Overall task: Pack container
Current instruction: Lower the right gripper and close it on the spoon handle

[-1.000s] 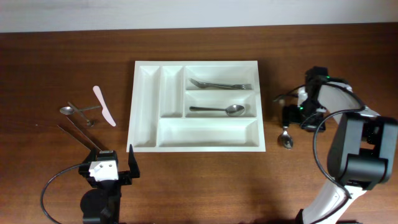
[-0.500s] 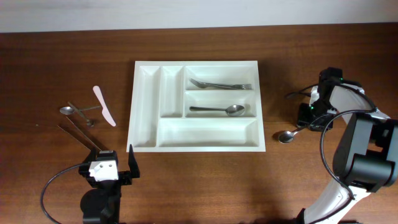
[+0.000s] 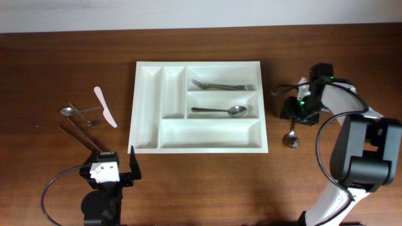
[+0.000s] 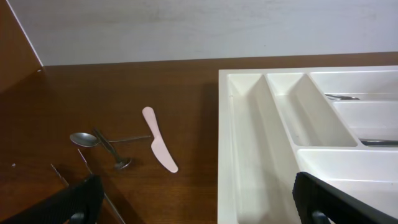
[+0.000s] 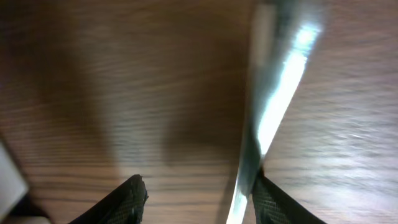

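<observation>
The right gripper [image 5: 198, 198] has its fingers apart, and the handle of a loose spoon [image 3: 290, 139] runs against one of them. The wrist view is too blurred to tell whether the handle is pinched or only touched. The spoon's bowl rests on the table [image 3: 63, 50], just right of the container [image 3: 200, 64], which lies flat mid-table between the arms with a fork [image 3: 223, 85] and a second spoon [image 3: 220, 111] already in two compartments. The loose spoon looks thin, stiff, light and probably slippery, so it is best pinched across the handle. The container seems light rigid plastic that could slide if bumped, and only a rim wall would fit the jaws. The left gripper [image 4: 199, 202] stands spread wide and empty near the container's corner.
</observation>
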Controlling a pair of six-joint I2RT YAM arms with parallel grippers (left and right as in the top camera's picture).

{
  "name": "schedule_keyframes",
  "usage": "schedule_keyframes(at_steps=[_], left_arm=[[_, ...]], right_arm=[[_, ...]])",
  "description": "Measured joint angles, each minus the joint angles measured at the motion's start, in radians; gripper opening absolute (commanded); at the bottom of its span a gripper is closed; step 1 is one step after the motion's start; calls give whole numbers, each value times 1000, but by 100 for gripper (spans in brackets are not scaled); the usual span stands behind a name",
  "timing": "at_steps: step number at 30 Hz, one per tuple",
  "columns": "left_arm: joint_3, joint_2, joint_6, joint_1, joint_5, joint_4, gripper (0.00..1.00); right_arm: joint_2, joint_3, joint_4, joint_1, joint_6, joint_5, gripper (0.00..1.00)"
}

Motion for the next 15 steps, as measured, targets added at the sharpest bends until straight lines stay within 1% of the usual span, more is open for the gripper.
schedule_keyframes(at_steps=[5, 15], left_arm=[[0, 0, 0, 0, 0, 0, 99], [0, 0, 0, 0, 0, 0, 99]], right_arm=[[0, 0, 24, 48, 36, -22, 56], [0, -1, 15, 53, 42, -9, 57]])
